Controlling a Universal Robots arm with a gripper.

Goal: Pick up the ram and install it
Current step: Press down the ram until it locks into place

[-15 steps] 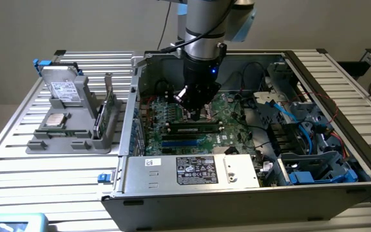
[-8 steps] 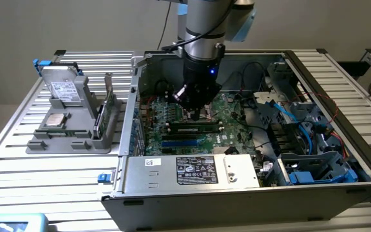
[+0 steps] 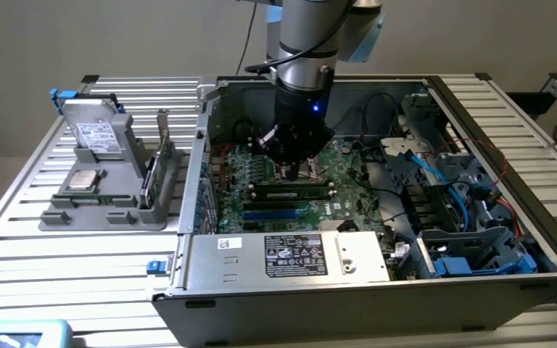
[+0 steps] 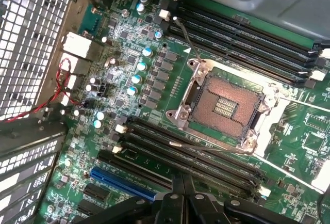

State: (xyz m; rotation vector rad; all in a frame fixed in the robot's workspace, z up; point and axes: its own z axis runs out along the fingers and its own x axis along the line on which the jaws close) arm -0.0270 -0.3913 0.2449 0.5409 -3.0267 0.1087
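The ram (image 3: 283, 194), a long dark-green stick with a small white label, stands on edge in a black slot on the motherboard (image 3: 347, 156) inside the open computer case (image 3: 356, 312). My gripper (image 3: 294, 174) hangs just above and slightly behind it, with a small gap between them. In the wrist view the gripper (image 4: 181, 195) is shut, its two fingers pressed together with nothing between them. Beyond the fingers run black memory slots (image 4: 196, 154), then the bare CPU socket (image 4: 227, 102).
A blue slot (image 4: 121, 181) lies beside the black ones. The power supply (image 3: 289, 255) walls the near side and blue cables (image 3: 434, 170) crowd the exterior view's right. Outside the case, a grey fixture (image 3: 104, 210) holds a drive (image 3: 95, 134) and an upright green card (image 3: 167, 170).
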